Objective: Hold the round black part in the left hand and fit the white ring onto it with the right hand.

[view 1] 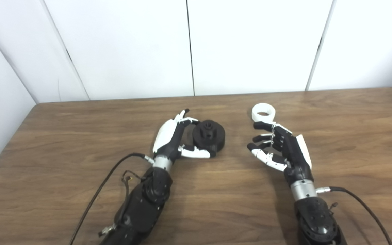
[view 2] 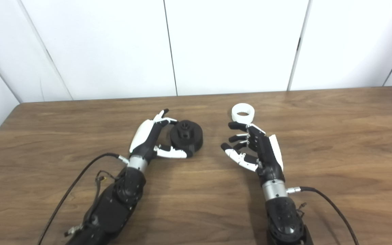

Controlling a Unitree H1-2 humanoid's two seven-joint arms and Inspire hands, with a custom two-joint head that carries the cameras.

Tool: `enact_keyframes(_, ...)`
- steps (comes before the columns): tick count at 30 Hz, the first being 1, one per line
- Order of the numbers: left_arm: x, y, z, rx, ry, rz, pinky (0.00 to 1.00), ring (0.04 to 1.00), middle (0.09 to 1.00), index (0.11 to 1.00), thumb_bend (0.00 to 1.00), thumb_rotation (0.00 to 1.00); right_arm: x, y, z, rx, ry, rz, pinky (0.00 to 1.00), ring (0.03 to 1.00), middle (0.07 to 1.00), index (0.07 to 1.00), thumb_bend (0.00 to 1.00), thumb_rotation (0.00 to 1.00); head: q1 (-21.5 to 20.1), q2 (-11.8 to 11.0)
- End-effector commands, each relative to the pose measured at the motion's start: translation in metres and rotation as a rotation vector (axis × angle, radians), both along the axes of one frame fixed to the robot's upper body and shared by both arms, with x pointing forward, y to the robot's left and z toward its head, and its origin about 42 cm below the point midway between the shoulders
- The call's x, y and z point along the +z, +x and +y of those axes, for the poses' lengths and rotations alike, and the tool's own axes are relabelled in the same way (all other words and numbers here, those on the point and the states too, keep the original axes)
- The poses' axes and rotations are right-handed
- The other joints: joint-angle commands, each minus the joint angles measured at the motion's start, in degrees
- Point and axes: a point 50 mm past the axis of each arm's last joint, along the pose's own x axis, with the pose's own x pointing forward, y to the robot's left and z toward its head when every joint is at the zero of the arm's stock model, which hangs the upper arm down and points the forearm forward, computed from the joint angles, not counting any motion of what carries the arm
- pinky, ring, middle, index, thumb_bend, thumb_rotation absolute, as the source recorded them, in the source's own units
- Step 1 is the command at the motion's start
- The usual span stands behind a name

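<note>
The round black part (view 1: 209,134) lies flat on the wooden table (view 1: 80,136), a small hub sticking up from its middle. My left hand (view 1: 177,136) is cupped against its left side, fingers at the far rim and thumb along the near rim, still spread and not clamped. The white ring (view 1: 263,113) rests on the table to the right of the part. My right hand (view 1: 279,148) is partly closed just in front of the ring, palm facing left, fingers apart and holding nothing, its topmost fingertip close under the ring.
White wall panels (view 1: 250,44) rise behind the table's far edge. The table's left edge (view 1: 9,143) runs diagonally. Black cables (view 1: 97,194) trail from both forearms, the right one (view 2: 332,204) near the front edge.
</note>
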Motion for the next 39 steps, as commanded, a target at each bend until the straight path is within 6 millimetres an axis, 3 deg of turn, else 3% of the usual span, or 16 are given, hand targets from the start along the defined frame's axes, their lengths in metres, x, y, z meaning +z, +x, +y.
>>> enact_keyframes(1,0.002,-0.008,0.003,-0.027,0.061,-0.009,1.00,1.000,1.000,0.608,0.94,0.24,0.015,0.003,-0.004,-0.002,-0.023,-0.062,0.47,0.589,0.731,0.676,0.51,0.05,0.1,0.1)
enact_keyframes(14,0.008,-0.063,-0.001,-0.120,0.035,-0.031,1.00,1.000,1.000,0.600,0.99,0.26,0.016,0.003,-0.006,-0.005,-0.026,-0.070,0.47,0.585,0.734,0.689,0.51,0.02,0.7,0.2)
enact_keyframes(23,0.005,-0.082,-0.001,-0.131,0.023,0.009,1.00,1.000,1.000,0.605,0.99,0.26,0.016,0.005,-0.006,0.006,-0.029,-0.079,0.46,0.580,0.736,0.688,0.50,0.02,0.6,0.4)
enact_keyframes(30,0.008,-0.079,0.008,-0.121,0.024,0.005,1.00,1.000,1.000,0.602,0.99,0.24,0.013,0.004,0.003,-0.001,-0.004,-0.059,0.49,0.600,0.741,0.694,0.52,0.07,-5.6,-0.6)
enact_keyframes(34,0.007,-0.079,0.018,-0.121,0.013,0.002,1.00,1.000,1.000,0.600,0.99,0.23,0.011,0.004,0.013,0.001,0.022,-0.051,0.45,0.587,0.728,0.693,0.52,0.04,-11.0,-1.3)
enact_keyframes(39,0.006,-0.081,0.026,-0.127,0.010,0.008,1.00,1.000,1.000,0.612,0.97,0.23,0.014,0.003,0.022,-0.008,-0.023,-0.052,0.48,0.609,0.739,0.692,0.52,0.06,-13.3,-1.5)
